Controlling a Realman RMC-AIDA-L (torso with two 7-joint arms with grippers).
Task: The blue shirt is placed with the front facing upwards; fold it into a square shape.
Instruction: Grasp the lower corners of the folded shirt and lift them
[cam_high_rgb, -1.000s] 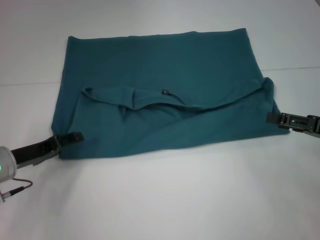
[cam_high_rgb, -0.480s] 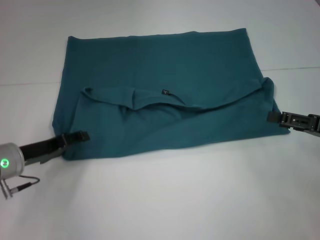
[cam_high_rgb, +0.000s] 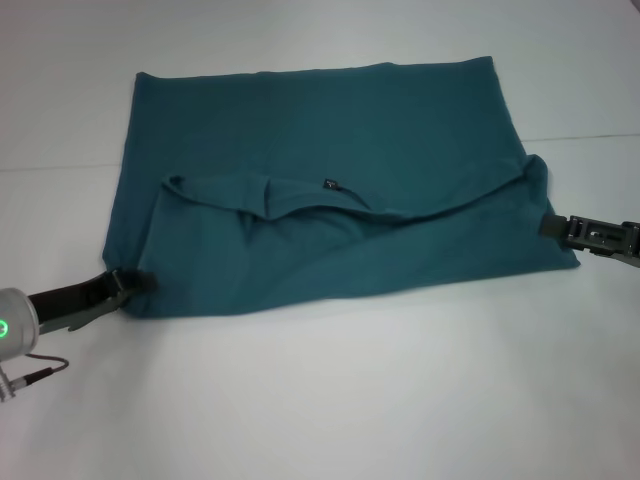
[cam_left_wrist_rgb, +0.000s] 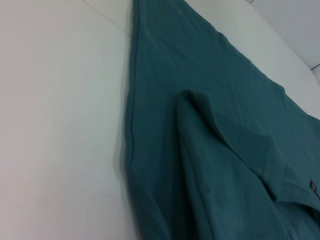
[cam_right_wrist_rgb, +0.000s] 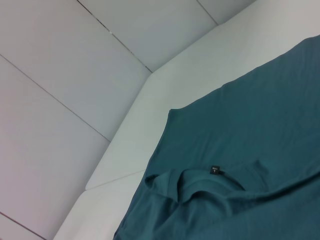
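Observation:
The blue shirt (cam_high_rgb: 330, 120) lies flat on the white table (cam_high_rgb: 330, 400), its near part folded back over itself so the round collar with a small black label (cam_high_rgb: 328, 184) sits mid-cloth. No print shows. My left gripper (cam_high_rgb: 138, 283) rests low at the shirt's near left corner, touching its edge. At the shirt's right edge my right gripper (cam_high_rgb: 550, 226) sits just below the bulging fold. The left wrist view looks along the shirt (cam_left_wrist_rgb: 210, 165) and its left hem. The shirt (cam_right_wrist_rgb: 260, 140) and the black label (cam_right_wrist_rgb: 215, 170) also appear in the right wrist view.
White table surface surrounds the shirt on all sides, with a seam line (cam_high_rgb: 600, 136) running across at the back. A grey panelled wall (cam_right_wrist_rgb: 60, 75) rises beyond the table's far edge. A thin cable (cam_high_rgb: 35, 375) hangs from the left arm.
The left gripper pushed in over the shirt's corner, then drew back toward the near left. The right gripper shifted slightly to the right. The shirt has kept its shape.

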